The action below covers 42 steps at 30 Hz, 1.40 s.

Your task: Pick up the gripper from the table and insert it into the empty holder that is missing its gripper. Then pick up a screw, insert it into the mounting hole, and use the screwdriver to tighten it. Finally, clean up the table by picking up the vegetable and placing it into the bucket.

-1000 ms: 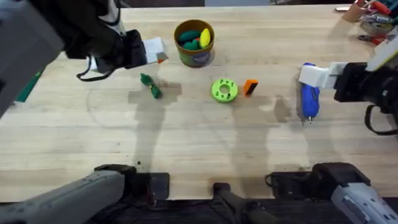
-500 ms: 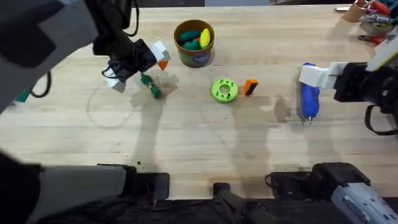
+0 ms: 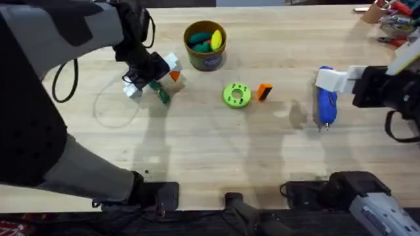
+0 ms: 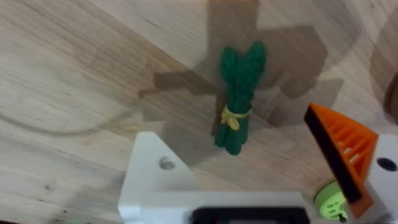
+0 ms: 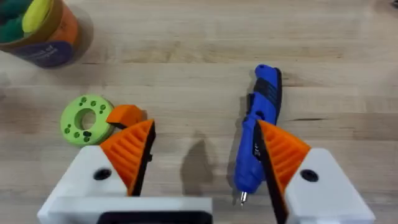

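Observation:
The slender dark-green vegetable [image 3: 160,93] [image 4: 236,102] lies on the table left of the bucket. My left gripper [image 3: 154,80] [image 4: 249,168] hovers just over it, open, with the vegetable lying ahead of the gap and untouched. The bucket [image 3: 205,44] [image 5: 46,31], orange-rimmed, holds teal and yellow toy foods. The blue screwdriver [image 3: 326,103] [image 5: 261,124] lies at the right, bit toward the front. My right gripper [image 3: 328,81] [image 5: 205,132] hangs open above it, one orange pad [image 5: 283,152] over its body. The screw is in the green disc.
A flat bright-green disc with holes [image 3: 236,94] [image 5: 86,118] sits mid-table with a small orange piece [image 3: 264,91] [image 5: 126,114] beside it. Tools are heaped at the back right corner [image 3: 394,23]. The wooden tabletop [image 3: 216,151] runs bare toward the front.
My left arm has swung from the back left toward the vegetable and come down over it, fingers staying open. The right arm and screwdriver have not moved.

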Each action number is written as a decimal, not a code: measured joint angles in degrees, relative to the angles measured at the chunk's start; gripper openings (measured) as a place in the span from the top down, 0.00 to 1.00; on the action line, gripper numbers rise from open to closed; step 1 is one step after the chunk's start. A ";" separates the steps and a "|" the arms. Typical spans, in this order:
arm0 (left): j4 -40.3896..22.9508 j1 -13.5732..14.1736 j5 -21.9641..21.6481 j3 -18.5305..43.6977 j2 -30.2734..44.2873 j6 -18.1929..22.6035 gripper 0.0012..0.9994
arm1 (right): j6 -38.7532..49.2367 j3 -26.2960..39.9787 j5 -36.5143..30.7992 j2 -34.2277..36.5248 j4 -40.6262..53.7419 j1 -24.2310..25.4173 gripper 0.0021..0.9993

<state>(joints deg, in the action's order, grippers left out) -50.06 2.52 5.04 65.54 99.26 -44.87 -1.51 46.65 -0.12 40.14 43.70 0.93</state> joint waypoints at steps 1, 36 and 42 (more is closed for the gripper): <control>0.02 -0.45 -0.10 0.00 0.00 0.08 0.03 | 0.01 0.00 0.00 0.00 -0.02 0.00 0.08; 0.54 -2.34 -1.64 0.55 2.95 4.35 1.00 | 0.02 0.00 0.00 0.00 -0.02 0.00 0.08; 0.54 -2.34 -1.66 0.59 2.95 4.35 1.00 | 0.02 0.00 0.00 0.00 -0.02 0.00 0.08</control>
<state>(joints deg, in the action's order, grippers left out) -49.52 0.19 3.38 66.13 102.21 -40.51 -1.50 46.65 -0.12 40.14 43.68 0.93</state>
